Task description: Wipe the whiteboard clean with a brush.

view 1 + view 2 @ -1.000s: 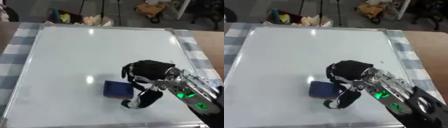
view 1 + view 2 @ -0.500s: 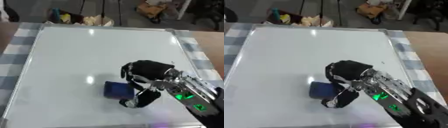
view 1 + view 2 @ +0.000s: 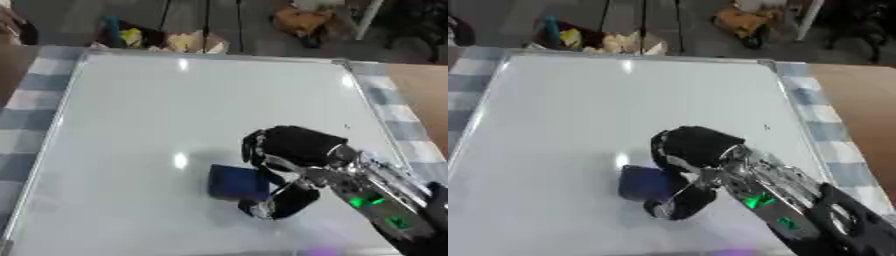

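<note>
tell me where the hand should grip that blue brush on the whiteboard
Grip the blue brush across its two long sides, coming from above and from the right. It is a low block lying flat on the whiteboard, so only its side faces give purchase. The right hand already has fingers and thumb curled round its right end.

cloth: blue-and-white checked tablecloth | table: brown wooden top at right | floor behind: yellow and brown things, blurred | far edge: orange-brown object, unclear
</note>
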Controlling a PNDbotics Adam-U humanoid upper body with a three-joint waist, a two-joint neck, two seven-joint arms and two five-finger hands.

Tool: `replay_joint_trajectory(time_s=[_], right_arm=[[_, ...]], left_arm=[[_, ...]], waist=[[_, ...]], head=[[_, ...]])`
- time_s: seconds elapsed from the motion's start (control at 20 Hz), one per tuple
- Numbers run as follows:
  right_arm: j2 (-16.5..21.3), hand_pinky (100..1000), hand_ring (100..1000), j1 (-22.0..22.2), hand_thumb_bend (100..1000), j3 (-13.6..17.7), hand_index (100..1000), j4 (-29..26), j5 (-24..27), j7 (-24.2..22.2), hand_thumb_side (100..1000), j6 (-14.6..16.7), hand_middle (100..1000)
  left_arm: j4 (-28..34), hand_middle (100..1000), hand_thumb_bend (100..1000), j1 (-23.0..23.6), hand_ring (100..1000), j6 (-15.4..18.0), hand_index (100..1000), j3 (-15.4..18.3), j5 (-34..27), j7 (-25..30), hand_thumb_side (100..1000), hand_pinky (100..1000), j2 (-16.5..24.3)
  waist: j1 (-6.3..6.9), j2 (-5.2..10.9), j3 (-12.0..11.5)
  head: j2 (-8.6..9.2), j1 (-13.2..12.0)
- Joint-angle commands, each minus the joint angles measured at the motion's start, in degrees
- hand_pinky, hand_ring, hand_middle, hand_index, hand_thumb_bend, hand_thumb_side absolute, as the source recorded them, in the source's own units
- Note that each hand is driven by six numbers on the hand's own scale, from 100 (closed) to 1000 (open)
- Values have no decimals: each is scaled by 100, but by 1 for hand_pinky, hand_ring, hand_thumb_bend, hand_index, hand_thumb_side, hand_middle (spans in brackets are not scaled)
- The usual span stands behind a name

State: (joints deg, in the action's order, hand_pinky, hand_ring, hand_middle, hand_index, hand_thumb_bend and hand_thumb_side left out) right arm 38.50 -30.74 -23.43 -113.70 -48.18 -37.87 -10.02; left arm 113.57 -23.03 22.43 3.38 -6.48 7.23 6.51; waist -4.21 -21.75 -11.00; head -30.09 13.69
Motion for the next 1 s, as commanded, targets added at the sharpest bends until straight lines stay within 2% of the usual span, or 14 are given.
replay_joint_trajectory(time_s=[0.05, 0.7, 1.0], right_arm=[[45, 721, 727, -55, 353, 22, 174, -89, 108, 12, 436, -38, 667], [12, 700, 696, -76, 308, 15, 160, -89, 224, 243, 423, -236, 627], [14, 699, 688, -63, 278, 16, 155, -89, 234, 264, 376, -300, 616]], left_arm=[[102, 572, 159, -83, 700, 6, 515, -23, 10, 17, 974, 371, 30], [102, 572, 159, -105, 701, -1, 513, -33, 11, 44, 975, 370, 17], [102, 571, 158, -103, 701, 1, 511, -31, 20, 57, 975, 370, 9]], waist=[[20, 91, -10], [0, 51, -48], [3, 31, -59]], head=[[58, 13], [91, 28], [104, 37]])
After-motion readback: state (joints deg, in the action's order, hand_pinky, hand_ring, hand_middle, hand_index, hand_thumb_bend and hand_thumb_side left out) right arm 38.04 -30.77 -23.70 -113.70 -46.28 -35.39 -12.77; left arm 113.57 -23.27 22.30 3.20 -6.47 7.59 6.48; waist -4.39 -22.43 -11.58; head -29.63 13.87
